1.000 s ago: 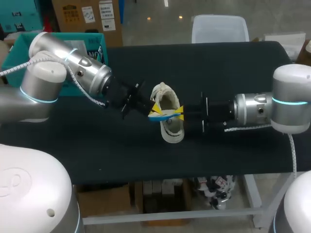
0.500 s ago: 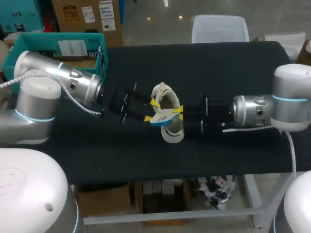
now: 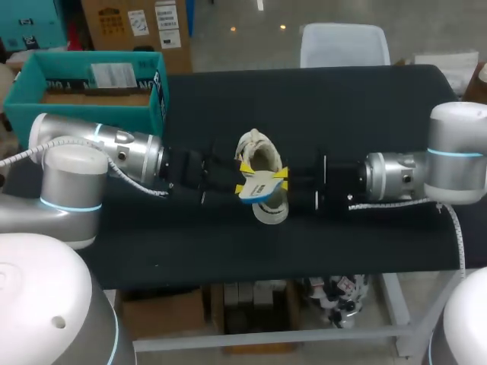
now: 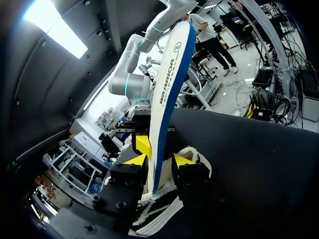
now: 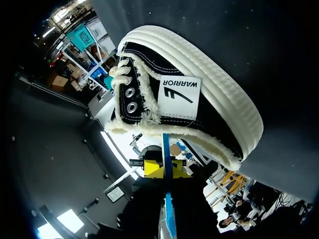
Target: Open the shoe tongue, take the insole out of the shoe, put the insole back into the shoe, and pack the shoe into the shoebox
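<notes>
Insole [image 3: 256, 186] — free of left claw [image 3: 241, 178] before — now sits between its closing fingers.

The insole [image 4: 169, 89] pinched in your right claw [image 4: 158, 160] looks like smooth, faintly satin white fabric on top with a blue foamy underside. Just ahead of the claw, the shoe [image 5: 224, 94] is black woven canvas with fuzzy, frayed cream edging, shiny metal eyelets [image 5: 131, 99], thick cottony laces [image 5: 119, 72] and a ribbed matt cream rubber sidewall. Its label [image 5: 179, 94] looks like smooth printed cloth. Underneath, the table [image 5: 259, 50] is matt black, cloth-like and slightly speckled. The claw's fingertips [image 4: 183, 160] are matt yellow plastic, and behind it the arm [image 3: 129, 152] is glossy brushed metal.
</notes>
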You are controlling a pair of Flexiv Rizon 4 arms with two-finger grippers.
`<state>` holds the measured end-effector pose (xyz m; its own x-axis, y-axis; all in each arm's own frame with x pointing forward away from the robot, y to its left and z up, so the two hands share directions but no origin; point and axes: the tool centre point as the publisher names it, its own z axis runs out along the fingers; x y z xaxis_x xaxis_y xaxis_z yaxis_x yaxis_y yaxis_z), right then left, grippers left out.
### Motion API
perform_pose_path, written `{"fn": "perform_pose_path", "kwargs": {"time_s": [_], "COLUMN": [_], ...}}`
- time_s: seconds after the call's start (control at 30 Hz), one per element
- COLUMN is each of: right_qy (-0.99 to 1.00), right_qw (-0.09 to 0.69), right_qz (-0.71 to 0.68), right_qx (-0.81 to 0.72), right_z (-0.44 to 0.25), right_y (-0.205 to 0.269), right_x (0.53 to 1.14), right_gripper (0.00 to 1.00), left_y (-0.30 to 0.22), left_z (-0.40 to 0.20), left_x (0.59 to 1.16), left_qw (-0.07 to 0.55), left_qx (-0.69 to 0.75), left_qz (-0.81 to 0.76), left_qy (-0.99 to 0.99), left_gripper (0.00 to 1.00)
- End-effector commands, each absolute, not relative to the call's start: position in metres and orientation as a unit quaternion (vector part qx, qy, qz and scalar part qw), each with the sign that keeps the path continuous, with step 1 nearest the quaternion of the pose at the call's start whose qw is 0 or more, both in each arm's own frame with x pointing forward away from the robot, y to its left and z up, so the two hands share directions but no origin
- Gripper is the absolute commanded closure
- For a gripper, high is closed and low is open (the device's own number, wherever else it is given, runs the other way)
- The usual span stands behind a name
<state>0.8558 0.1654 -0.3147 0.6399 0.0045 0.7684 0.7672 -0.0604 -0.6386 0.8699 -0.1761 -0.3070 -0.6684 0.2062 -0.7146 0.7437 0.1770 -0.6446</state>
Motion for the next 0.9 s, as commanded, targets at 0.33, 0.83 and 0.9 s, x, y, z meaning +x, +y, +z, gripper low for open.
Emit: {"fn": "perform_pose_path", "kwargs": {"time_s": [0.33,0.83,0.9], "right_qy": [-0.300,-0.358,-0.367], "right_qw": [0.630,0.619,0.618], "right_qz": [-0.294,-0.243,-0.230], "right_qx": [-0.653,-0.655,-0.657], "right_z": [-0.321,-0.321,-0.323], "right_y": [0.166,0.168,0.170], "right_x": [0.861,0.863,0.864], "right_gripper": [1.00,1.00,1.00], "left_y": [-0.183,-0.183,-0.183], "left_z": [-0.318,-0.325,-0.326], "left_x": [0.874,0.881,0.881], "left_qw": [0.236,0.222,0.221], "left_qx": [0.328,0.385,0.390], "left_qz": [-0.564,-0.539,-0.536], "left_qy": [0.721,0.716,0.715], "left_gripper": [1.00,1.00,1.00]}}
